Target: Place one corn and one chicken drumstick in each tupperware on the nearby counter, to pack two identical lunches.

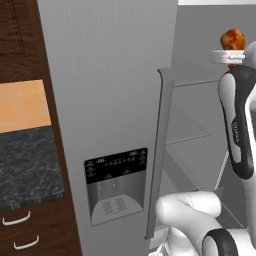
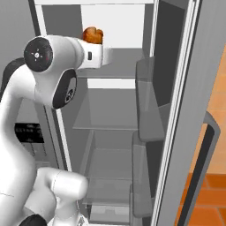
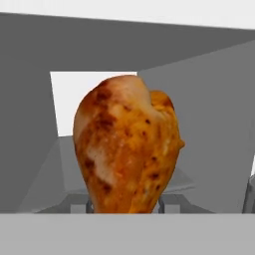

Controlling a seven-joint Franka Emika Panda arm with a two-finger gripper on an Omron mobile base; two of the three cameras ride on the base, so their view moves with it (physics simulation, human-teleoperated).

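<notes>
Hand view: a chicken drumstick fills the centre of the frame, meaty end up, pinched in the gripper inside the open fridge (presumably lifted for carrying to a tupperware).

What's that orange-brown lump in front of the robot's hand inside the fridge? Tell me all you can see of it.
It is a chicken drumstick, glossy orange-brown with darker roasted spots and paler patches. Its rounded meaty end points up, and it narrows toward the bottom, where the gripper appears to be closed on it; the bone end is hidden. It sits high inside the open fridge, level with the upper shelf, its top poking above the hand.
</notes>
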